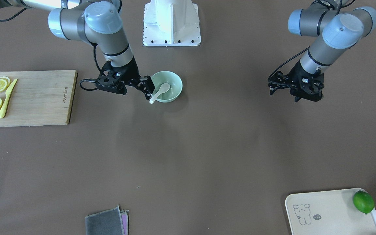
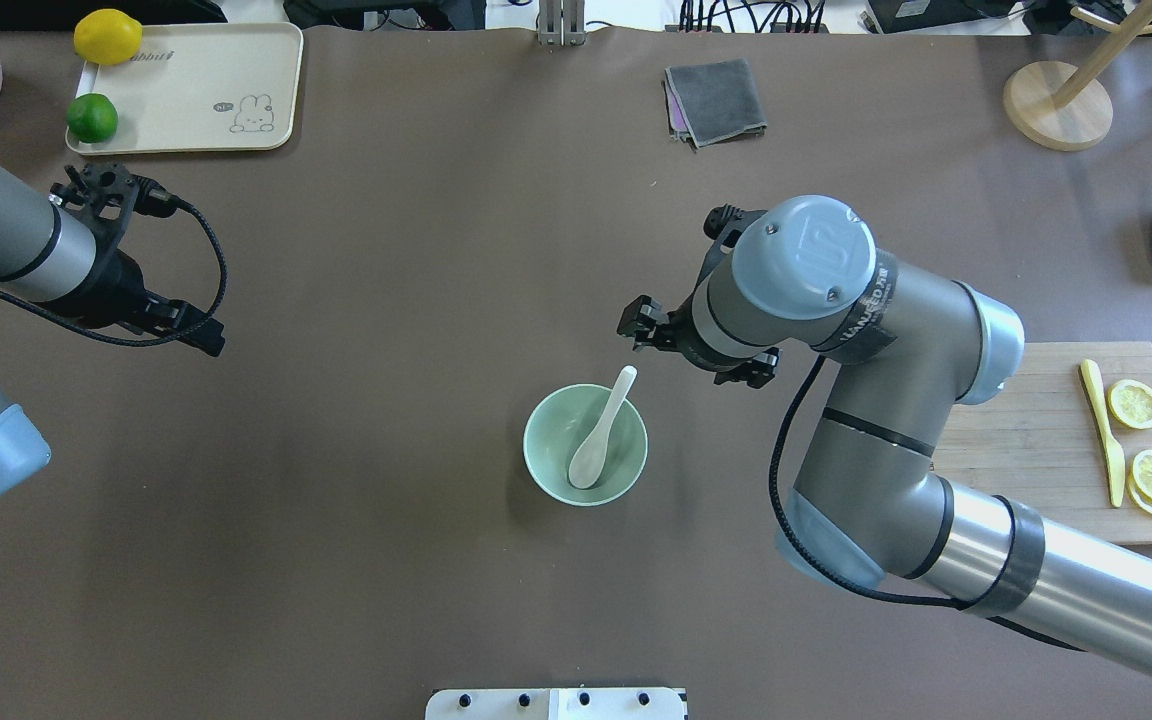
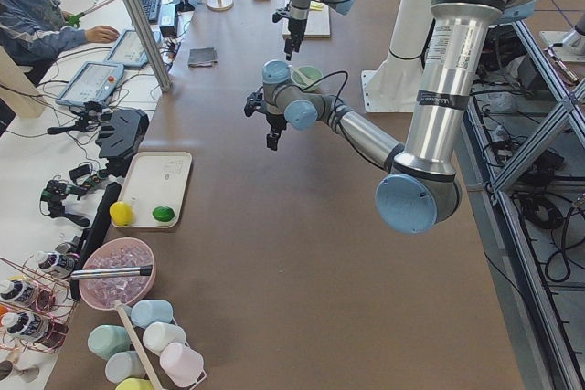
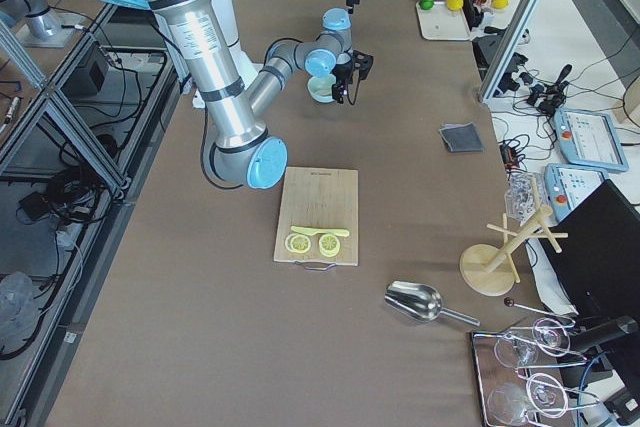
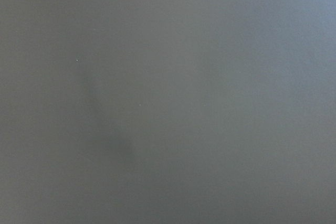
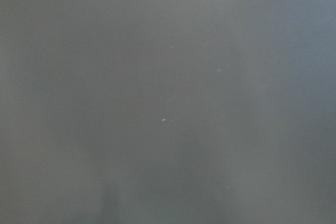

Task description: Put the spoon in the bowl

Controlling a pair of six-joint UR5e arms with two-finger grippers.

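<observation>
The white spoon [image 1: 160, 91] lies in the mint-green bowl [image 1: 176, 82], scoop down inside and handle leaning over the rim. From overhead, the spoon [image 2: 601, 440] rests in the bowl [image 2: 548, 472] near the table's middle. My right gripper [image 1: 148, 88] is open and empty, just beside the handle's end and apart from it; it also shows in the overhead view [image 2: 638, 325]. My left gripper [image 1: 270, 88] hangs open and empty far from the bowl, above bare table [image 2: 204, 338]. Both wrist views show only blank brown table.
A wooden cutting board [image 1: 38, 98] with lemon slices and a yellow knife [image 1: 7, 98] lies on my right. A cream tray [image 1: 325, 212] holds a lime [image 1: 363, 201]. A grey cloth [image 1: 104, 223] lies at the far edge. The robot base [image 1: 171, 26] is behind the bowl.
</observation>
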